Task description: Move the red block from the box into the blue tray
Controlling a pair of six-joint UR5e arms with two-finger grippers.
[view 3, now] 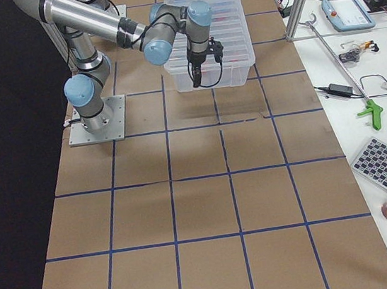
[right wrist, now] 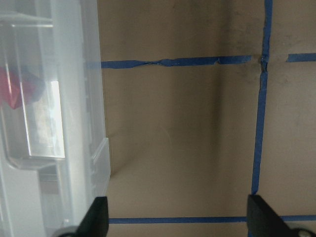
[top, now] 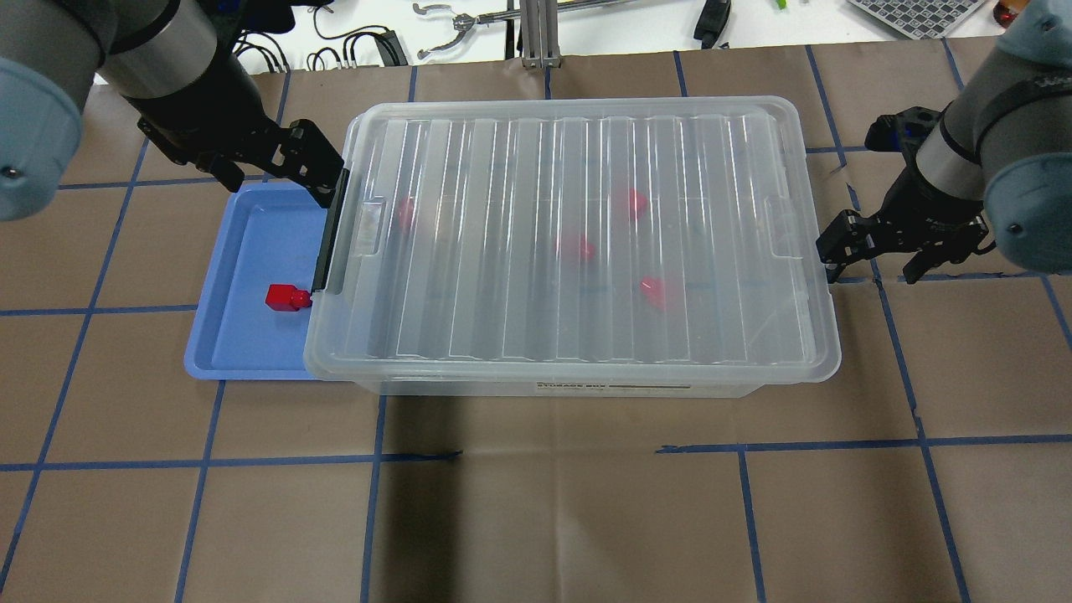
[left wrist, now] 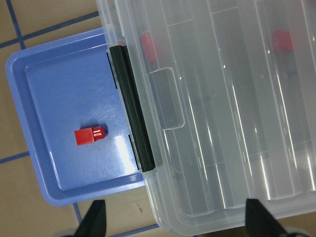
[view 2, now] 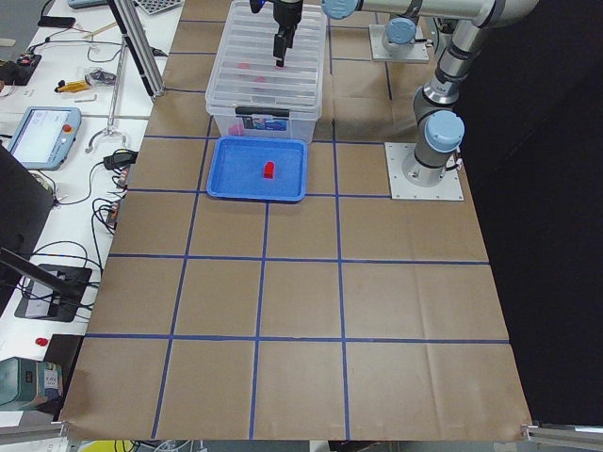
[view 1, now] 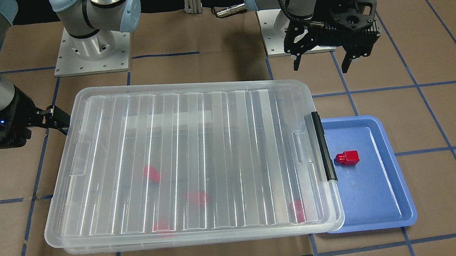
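One red block (view 1: 347,158) lies on its side in the blue tray (view 1: 375,197), apart from the rim; it also shows in the overhead view (top: 285,297) and the left wrist view (left wrist: 90,135). The box (view 1: 196,149) has its ribbed lid on, and its black clip bar (view 1: 321,147) overhangs the tray's edge. Several more red blocks (top: 576,248) show blurred through the lid. My left gripper (view 1: 322,66) is open and empty, above the table past the tray's far end. My right gripper (top: 871,270) is open and empty, beside the box's other end.
The box and tray (top: 243,352) sit on brown paper marked with blue tape lines (top: 553,448). The arm bases (view 1: 92,49) stand behind the box. Tools and cables lie on a white bench (top: 469,25) beyond the table's edge opposite the arm bases.
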